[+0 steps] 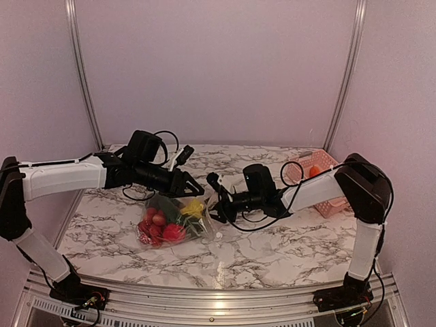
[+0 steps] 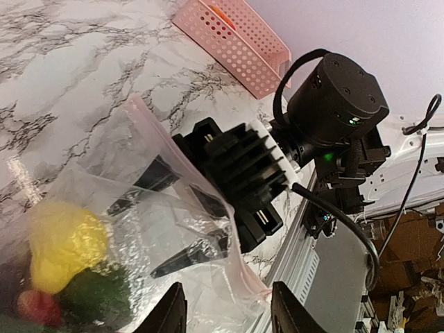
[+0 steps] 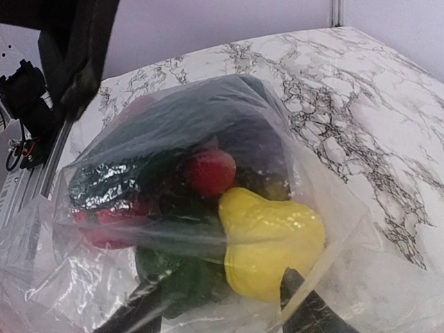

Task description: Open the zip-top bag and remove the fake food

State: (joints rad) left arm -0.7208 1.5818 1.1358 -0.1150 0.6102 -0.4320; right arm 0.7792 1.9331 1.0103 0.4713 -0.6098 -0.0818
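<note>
Left gripper (image 2: 231,313) is hovering, jaws parted, at the zip-top bag (image 2: 136,142); right gripper (image 3: 222,313) is standing wide against it, fake food (image 3: 272,234) inside.

One zip-top bag (image 1: 204,230) held one yellow pepper (image 3: 270,239), at least three red pieces (image 1: 173,233) and green pieces (image 3: 177,281) too bunched to count. One pink basket (image 1: 328,197) at the table's right edge held one orange piece (image 1: 314,171).
</note>
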